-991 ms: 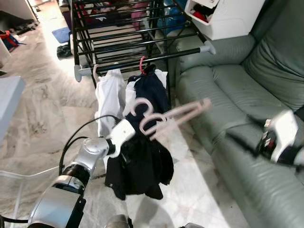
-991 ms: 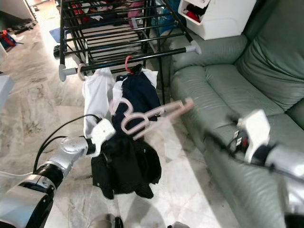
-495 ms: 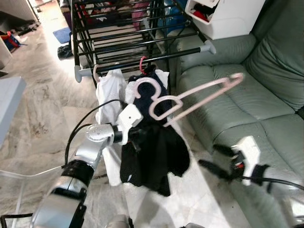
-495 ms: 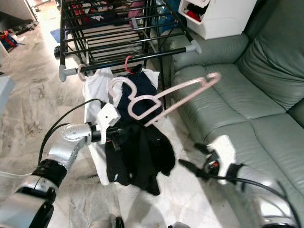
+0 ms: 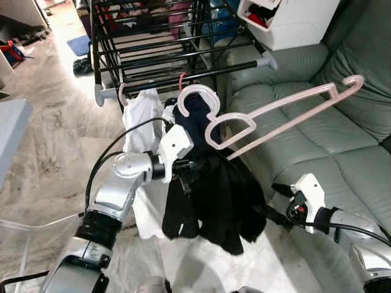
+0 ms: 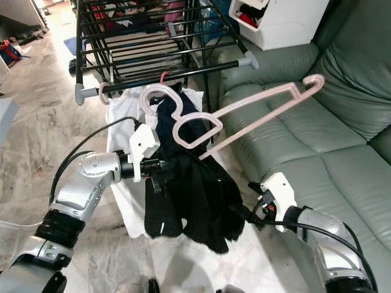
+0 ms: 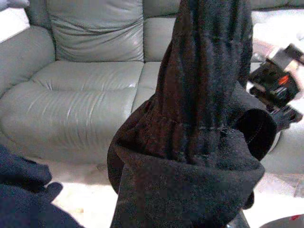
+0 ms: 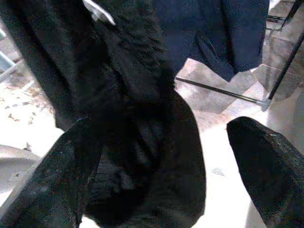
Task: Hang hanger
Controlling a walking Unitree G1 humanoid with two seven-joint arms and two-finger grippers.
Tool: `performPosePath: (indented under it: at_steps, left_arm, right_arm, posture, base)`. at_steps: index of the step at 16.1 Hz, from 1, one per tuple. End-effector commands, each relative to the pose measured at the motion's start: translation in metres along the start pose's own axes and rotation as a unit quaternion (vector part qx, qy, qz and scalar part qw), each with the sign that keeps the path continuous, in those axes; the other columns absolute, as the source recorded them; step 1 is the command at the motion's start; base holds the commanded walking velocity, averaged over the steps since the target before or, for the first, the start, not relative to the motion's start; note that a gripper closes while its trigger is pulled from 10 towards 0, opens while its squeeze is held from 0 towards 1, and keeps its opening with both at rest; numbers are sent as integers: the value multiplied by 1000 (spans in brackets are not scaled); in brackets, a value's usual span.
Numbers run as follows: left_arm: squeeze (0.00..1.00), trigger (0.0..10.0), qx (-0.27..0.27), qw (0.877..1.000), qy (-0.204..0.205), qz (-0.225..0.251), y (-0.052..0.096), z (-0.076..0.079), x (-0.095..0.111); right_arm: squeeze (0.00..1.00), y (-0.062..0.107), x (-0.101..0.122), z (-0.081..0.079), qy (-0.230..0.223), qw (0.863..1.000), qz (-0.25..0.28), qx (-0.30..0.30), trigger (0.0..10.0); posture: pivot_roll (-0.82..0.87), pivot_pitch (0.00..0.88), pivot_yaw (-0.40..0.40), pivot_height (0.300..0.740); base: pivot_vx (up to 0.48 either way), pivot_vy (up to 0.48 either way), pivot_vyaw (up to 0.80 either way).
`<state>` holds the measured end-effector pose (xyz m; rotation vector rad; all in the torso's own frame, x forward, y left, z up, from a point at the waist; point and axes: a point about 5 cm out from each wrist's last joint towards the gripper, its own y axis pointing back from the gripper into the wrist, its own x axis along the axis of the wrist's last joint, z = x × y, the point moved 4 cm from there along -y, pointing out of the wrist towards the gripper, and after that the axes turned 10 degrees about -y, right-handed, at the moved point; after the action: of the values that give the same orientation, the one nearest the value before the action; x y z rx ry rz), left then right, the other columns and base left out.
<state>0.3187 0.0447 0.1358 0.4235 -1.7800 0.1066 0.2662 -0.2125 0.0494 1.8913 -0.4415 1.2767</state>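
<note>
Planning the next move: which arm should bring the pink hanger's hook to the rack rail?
Left. The left gripper already holds the pink hanger with its black garment below the rack rail; the right gripper is open, low beside the sofa.

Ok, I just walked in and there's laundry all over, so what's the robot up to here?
It is trying to hang up clothes. The left hand holds a black garment together with a pink hanger, raised in front of the drying rack, where a white shirt and a dark garment already hang. The right hand, open, reaches toward the black garment's lower edge beside the green sofa. The hanger is not yet on the rail.
</note>
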Motion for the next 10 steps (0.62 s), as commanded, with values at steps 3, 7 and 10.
performPosePath:
  at_steps: [3,7,10]
  left_arm:
    - [0,0,-4,1000,-10,24,1,1,20]
    - [0,0,10,997,-9,73,-1,-6,54]
    - [0,0,22,995,-3,101,-1,-13,74]
  right_arm:
    - [400,-4,-7,2,-1,1000,-4,-10,10000]
    - [0,-7,-42,11,-56,996,-53,-54,10000]
    - [0,-12,-63,20,-110,986,-61,-107,6235]
  posture:
    - [-39,0,73,740]
    - [-37,0,71,740]
    - [-17,0,63,740]
  base:
    - [0,0,0]
    - [0,0,0]
    - [0,0,0]
